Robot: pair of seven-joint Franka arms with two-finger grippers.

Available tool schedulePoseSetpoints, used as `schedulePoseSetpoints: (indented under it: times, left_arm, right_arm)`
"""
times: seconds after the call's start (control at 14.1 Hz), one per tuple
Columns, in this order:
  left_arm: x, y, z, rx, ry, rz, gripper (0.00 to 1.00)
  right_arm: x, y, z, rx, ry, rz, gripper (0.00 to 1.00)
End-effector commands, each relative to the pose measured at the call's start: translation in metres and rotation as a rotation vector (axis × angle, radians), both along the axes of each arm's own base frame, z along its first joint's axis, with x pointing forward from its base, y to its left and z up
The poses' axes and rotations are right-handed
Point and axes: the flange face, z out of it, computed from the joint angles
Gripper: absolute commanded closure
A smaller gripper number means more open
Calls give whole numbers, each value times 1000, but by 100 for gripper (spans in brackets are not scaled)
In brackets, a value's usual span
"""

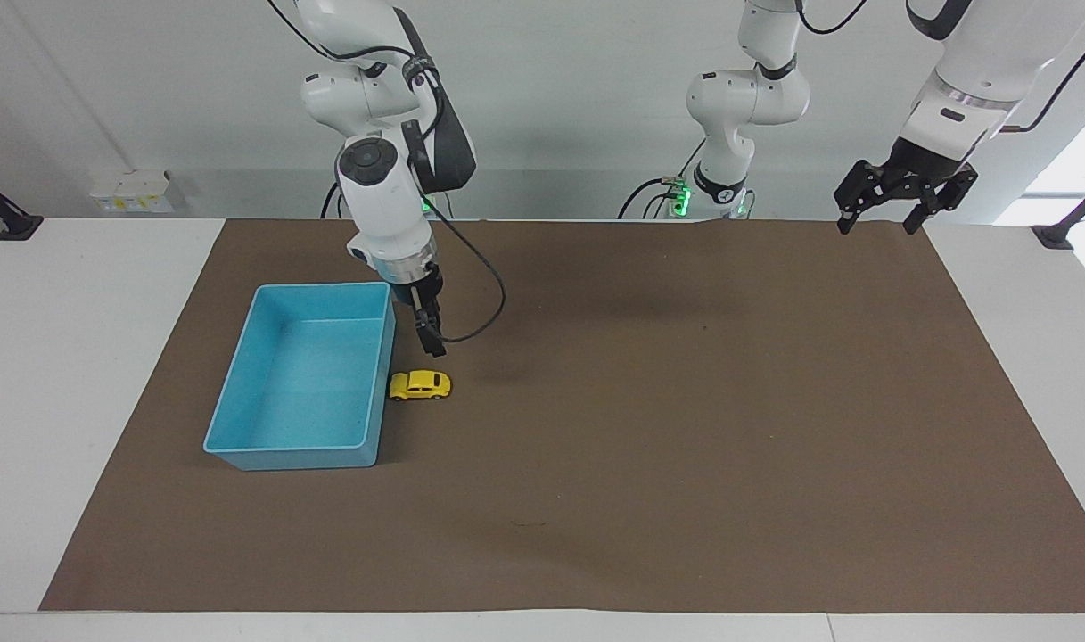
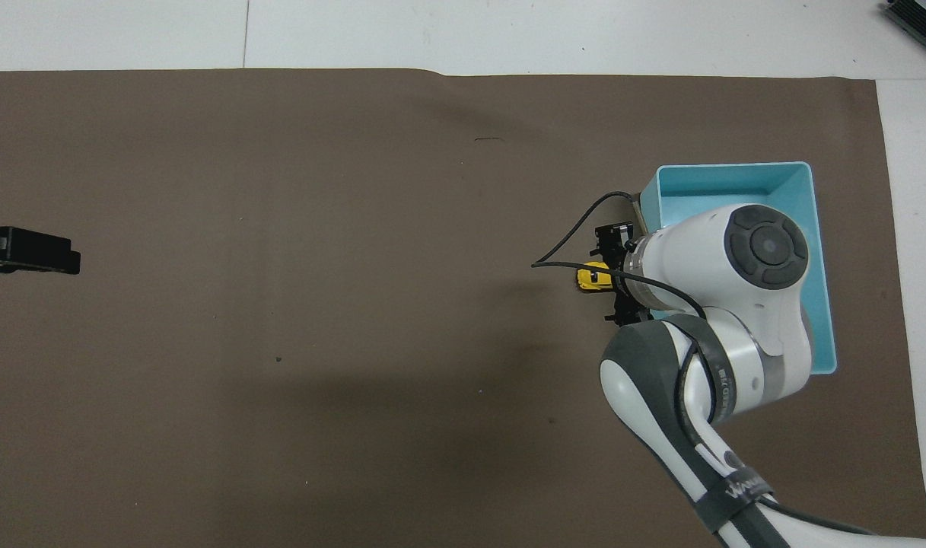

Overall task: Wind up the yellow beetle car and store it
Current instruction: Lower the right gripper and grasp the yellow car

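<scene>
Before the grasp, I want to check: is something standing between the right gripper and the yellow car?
Nothing visible. The open right gripper is still well above the yellow beetle car, which sits uncovered on the mat beside the blue bin.

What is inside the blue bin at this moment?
The blue bin holds nothing visible; in the facing view its whole floor shows bare. From overhead the right arm covers part of it. The yellow beetle car stands outside, beside its wall.
</scene>
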Motion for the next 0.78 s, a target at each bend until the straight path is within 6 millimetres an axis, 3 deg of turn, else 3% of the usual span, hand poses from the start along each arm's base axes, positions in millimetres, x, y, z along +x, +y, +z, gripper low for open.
schedulePoseSetpoints:
  times: [0.0,0.57,0.71]
  left_arm:
    - [-5,-5,7,10,-5,-25,0]
    - [-7,-6,5,-5,3,-24,0]
    - [-9,-3,6,-5,7,-20,0]
  right_arm:
    - [7,-4,-25,-16,2,-46,0]
    - [22,-6,-87,-105,-28,4,0]
    - [26,-7,-89,-135,-51,22,0]
